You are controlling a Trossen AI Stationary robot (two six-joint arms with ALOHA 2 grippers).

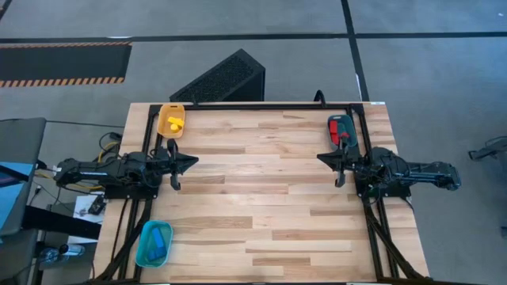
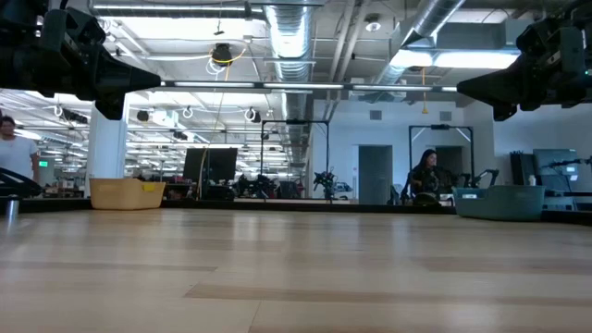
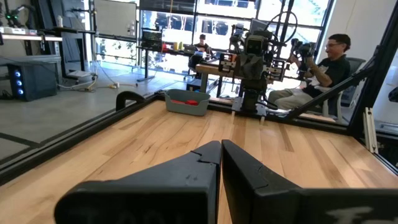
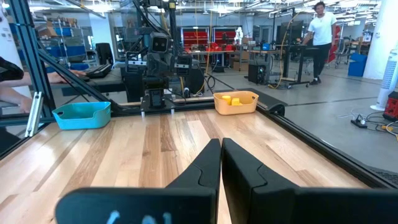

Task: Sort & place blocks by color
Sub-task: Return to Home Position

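Yellow blocks (image 1: 174,122) lie in a yellow tray (image 1: 172,111) at the table's far left corner. Red blocks (image 1: 341,129) lie in a dark grey tray (image 1: 350,141) at the far right. A blue block (image 1: 158,240) lies in a teal tray (image 1: 145,252) at the near left. My left gripper (image 1: 192,162) hangs level above the table's left edge, shut, with nothing between its fingers (image 3: 205,155). My right gripper (image 1: 321,157) hangs level above the right edge, pointing toward the left arm. It is also shut on nothing, as its fingers (image 4: 208,155) show.
A black frame rail (image 1: 261,106) runs along the far edge of the wooden table (image 1: 261,198) and down both sides. A black perforated box (image 1: 222,79) lies on the floor behind it. People sit and stand in the room beyond, among them a seated person (image 3: 323,68).
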